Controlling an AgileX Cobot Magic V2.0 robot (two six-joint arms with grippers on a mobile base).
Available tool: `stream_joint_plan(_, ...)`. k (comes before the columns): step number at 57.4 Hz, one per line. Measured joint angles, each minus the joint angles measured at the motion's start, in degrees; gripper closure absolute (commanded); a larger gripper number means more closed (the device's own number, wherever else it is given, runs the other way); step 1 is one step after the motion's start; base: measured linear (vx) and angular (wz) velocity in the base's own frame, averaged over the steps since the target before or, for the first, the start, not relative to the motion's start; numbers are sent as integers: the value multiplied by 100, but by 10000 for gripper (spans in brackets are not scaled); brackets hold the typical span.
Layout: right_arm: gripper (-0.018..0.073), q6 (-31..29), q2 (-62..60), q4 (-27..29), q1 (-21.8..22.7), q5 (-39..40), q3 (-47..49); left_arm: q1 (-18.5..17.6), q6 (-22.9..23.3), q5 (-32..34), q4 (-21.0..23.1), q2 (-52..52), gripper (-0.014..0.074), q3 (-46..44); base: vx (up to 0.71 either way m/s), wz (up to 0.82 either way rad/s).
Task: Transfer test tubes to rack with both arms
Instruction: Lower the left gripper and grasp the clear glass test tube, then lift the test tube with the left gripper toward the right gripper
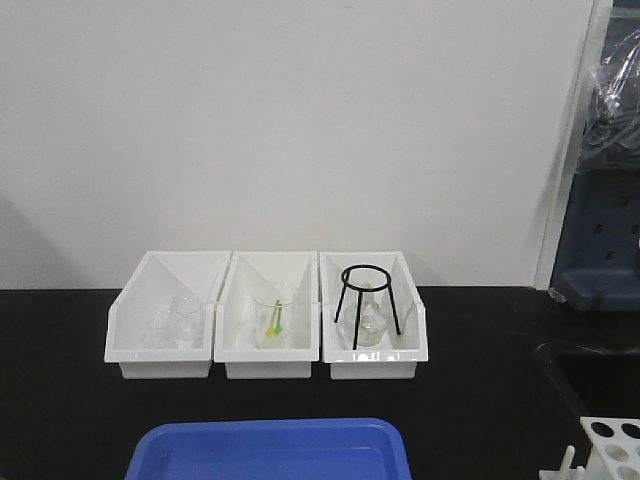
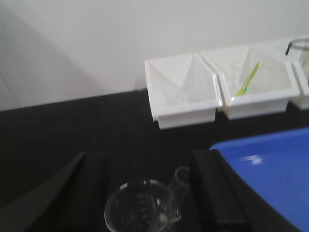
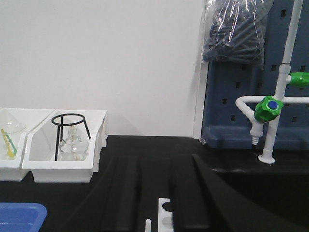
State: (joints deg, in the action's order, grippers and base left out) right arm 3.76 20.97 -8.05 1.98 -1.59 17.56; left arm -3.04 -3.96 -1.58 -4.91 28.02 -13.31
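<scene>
In the left wrist view, a slim clear glass test tube [image 2: 177, 187] leans inside a round clear beaker [image 2: 140, 210] with printed marks on its wall, at the bottom centre of the frame; its open mouth sticks out over the rim toward the upper right. The left gripper [image 2: 145, 164] has its 2 dark, blurred fingers [image 2: 212, 193] spread wide apart, with the beaker standing between them and nothing held. The table [image 1: 60, 400] is matte black. In the front view, 3 white plastic bins [image 1: 268, 345] with sloped walls stand side by side against the white wall. The left one has clear glassware, the middle one a glass with a yellow-green stick [image 1: 275, 320], and the right one a black wire tripod [image 1: 367, 305] with a ring top over a small flask. A smooth blue plastic tray [image 1: 270, 450] lies at the bottom edge. The white rack [image 1: 612, 440], with round holes in its top plate, is at the bottom right corner; in the right wrist view it shows at the bottom centre [image 3: 166, 215]. The right gripper [image 3: 159, 164] is also spread open and holds nothing. A white tap [image 3: 270, 108] with green knobs stands at the right.
</scene>
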Motion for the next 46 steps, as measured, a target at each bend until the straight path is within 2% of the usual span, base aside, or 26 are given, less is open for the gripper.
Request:
stream_joint_plan(11,115,0,157,1,0,-7,0,-28,-1220,-530,-10,540,25,0,0,0)
stream_joint_plan(16,111,0,176,1,0,-12,0,-94,-1464,-554,-10,759,25,0,0,0)
stream_joint_plan(27,111,0,176,6,0,-12,0,-245,-1517,-183,6,1318,25,0,0,0)
stream_joint_plan(46,111,0,176,6,0,-12,0,-293,-1522,1342,29,2549,25,0,0,0)
